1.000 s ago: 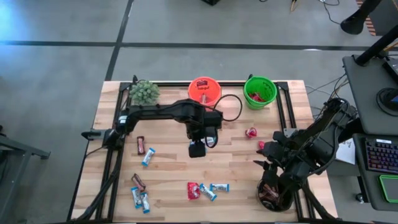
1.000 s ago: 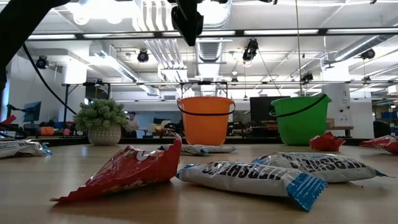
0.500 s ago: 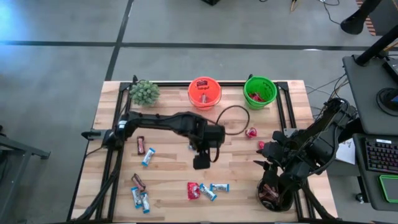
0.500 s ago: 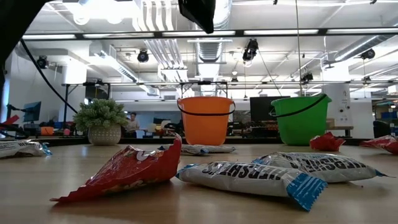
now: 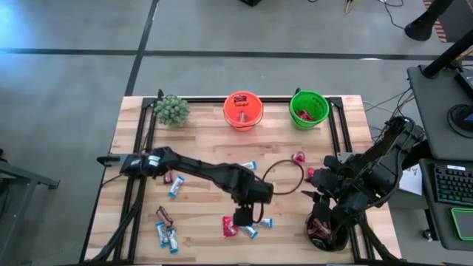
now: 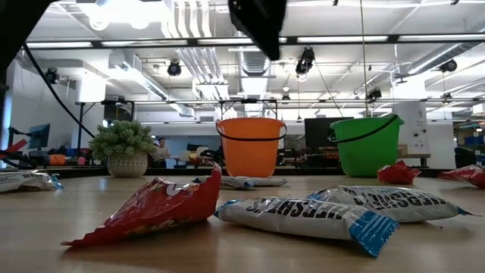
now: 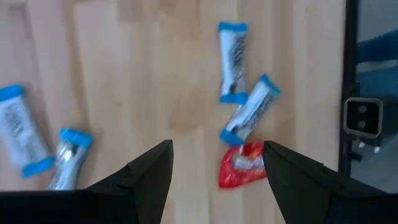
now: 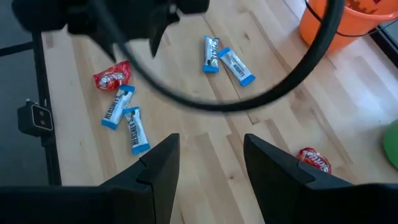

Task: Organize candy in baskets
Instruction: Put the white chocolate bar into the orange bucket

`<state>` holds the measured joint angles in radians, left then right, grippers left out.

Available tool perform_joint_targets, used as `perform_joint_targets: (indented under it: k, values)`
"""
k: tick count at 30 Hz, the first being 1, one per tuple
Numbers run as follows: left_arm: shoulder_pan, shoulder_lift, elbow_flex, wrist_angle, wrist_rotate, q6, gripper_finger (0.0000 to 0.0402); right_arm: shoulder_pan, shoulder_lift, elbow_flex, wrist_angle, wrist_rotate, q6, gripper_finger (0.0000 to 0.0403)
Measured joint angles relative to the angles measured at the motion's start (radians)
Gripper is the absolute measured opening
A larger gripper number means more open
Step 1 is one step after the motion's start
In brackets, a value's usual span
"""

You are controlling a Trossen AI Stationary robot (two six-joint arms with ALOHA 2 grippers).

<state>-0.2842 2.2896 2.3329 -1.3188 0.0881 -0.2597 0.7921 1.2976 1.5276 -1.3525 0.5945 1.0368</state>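
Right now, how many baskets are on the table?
3: the orange pail and the green pail side by side at the back edge, and the black bowl at the front right corner, partly hidden.

Overhead camera looking straight down, tabletop camera level across, both wrist cameras sharing the red packet

You saw candy scattered flat on bench: red packet touching one of two blue-white bars at near edge. Orange pail and green pail stood upright at far edge; black bowl held brown bars.
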Motion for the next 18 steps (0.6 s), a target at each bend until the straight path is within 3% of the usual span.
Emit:
perform_joint_targets:
  k: [18]
  values:
    - [-0.023, 0.114, 0.000, 0.186, 0.004, -0.042, 0.0231, 0.000, -0.002, 0.012, -0.005, -0.019, 0.000, 0.0169]
